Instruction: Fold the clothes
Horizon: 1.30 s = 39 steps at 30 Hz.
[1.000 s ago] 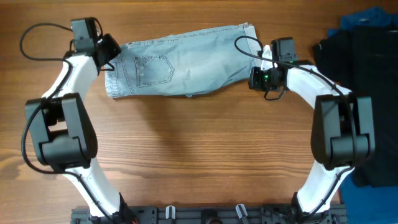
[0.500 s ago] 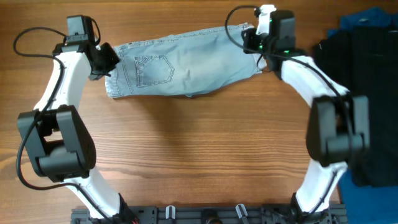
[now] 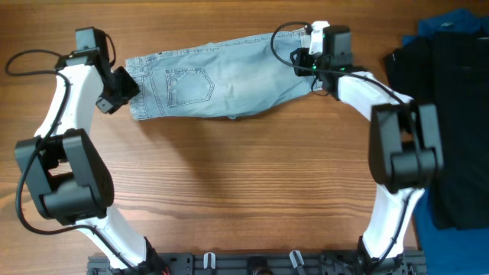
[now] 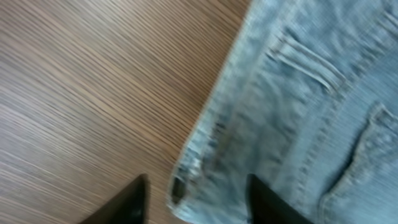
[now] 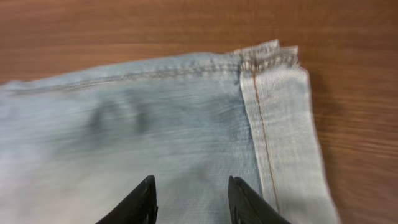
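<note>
Left tool (image 4: 196,190) and right tool (image 5: 191,190) gape empty over the shorts (image 3: 221,80); grip waistband (image 4: 214,127) and hem (image 5: 273,118) fully before lifting.

Shorts (image 3: 229,84) faded light blue denim — table (image 3: 229,191) brown wood grain.

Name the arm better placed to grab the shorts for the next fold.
Left, probably. The left pincer, open, straddles the waistband corner of the shorts, an edge ready to pinch. The right pincer, also open, hangs over flat cloth, the leg hem ahead and to one side.
</note>
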{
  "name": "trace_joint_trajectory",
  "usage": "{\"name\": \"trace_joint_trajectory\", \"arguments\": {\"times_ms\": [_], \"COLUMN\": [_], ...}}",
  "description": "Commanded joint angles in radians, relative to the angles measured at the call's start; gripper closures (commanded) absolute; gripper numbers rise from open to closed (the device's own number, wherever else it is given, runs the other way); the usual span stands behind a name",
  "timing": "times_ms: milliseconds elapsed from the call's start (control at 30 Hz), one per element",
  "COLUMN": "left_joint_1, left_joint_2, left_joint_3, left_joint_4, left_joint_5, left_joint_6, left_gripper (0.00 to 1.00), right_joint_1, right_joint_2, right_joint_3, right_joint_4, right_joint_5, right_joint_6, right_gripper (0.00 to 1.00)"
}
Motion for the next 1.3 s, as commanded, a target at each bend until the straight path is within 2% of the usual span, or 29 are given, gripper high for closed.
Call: {"name": "trace_joint_trajectory", "arguments": {"times_ms": [0, 67, 133, 233, 400, 633, 700, 767, 900, 933, 967, 1000, 1033, 1100, 1200, 1267], "left_joint_1": [0.023, 0.019, 0.015, 0.014, 0.014, 0.01, 0.01, 0.01, 0.007, 0.003, -0.003, -0.008, -0.01, -0.009, -0.007, -0.001], "left_joint_2": [0.029, 0.055, 0.078, 0.111, 0.15, 0.214, 0.217, 0.217, 0.217, 0.217, 0.217, 0.217, 0.217, 0.216, 0.216, 0.216], "left_joint_3": [0.004, 0.004, 0.004, 0.004, 0.004, 0.004, 0.004, 0.004, 0.004, 0.004, 0.004, 0.004, 0.004, 0.004, 0.011, 0.031], "left_joint_4": [0.02, 0.056, 0.084, 0.108, 0.113, 0.112, 0.114, 0.135, 0.165, 0.173, 0.185, 0.202, 0.227, 0.253, 0.259, 0.258], "left_joint_5": [-0.007, 0.039, 0.039, 0.04, 0.039, 0.069, 0.092, 0.14, 0.182, 0.182, 0.182, 0.181, 0.182, 0.181, 0.157, 0.122], "left_joint_6": [-0.01, -0.006, -0.006, -0.007, -0.006, -0.007, -0.007, -0.007, -0.007, -0.006, -0.005, -0.002, 0.019, 0.063, 0.153, 0.155], "left_gripper": [0.36, 0.34, 0.32, 0.28, 0.26, 0.26, 0.32, 0.45, 0.48, 0.56, 0.74, 0.86, 0.92, 0.96, 0.96, 0.96], "right_joint_1": [0.006, 0.002, -0.014, -0.062, -0.082, -0.081, -0.081, -0.074, -0.057, -0.056, -0.056, -0.054, -0.051, -0.043, -0.031, -0.015], "right_joint_2": [-0.126, -0.132, -0.131, -0.131, -0.126, -0.111, -0.111, -0.107, -0.09, -0.083, -0.073, -0.063, -0.049, -0.029, -0.028, -0.028], "right_joint_3": [0.001, 0.001, 0.001, 0.001, 0.001, -0.009, -0.01, -0.01, -0.01, -0.01, -0.01, -0.01, -0.01, -0.01, -0.01, -0.01], "right_joint_4": [-0.106, -0.18, -0.243, -0.327, -0.355, -0.364, -0.382, -0.409, -0.46, -0.471, -0.48, -0.49, -0.498, -0.525, -0.584, -0.618], "right_joint_5": [0.074, 0.182, 0.212, 0.127, 0.094, 0.078, 0.047, -0.005, -0.011, -0.011, -0.011, -0.011, -0.011, -0.023, -0.081, -0.103], "right_joint_6": [-0.042, -0.042, -0.043, -0.094, -0.158, -0.163, -0.183, -0.247, -0.287, -0.29, -0.29, -0.29, -0.29, -0.289, -0.249, -0.229], "right_gripper": [0.62, 0.61, 0.61, 0.57, 0.53, 0.52, 0.52, 0.53, 0.53, 0.53, 0.53, 0.53, 0.53, 0.53, 0.53, 0.53]}}
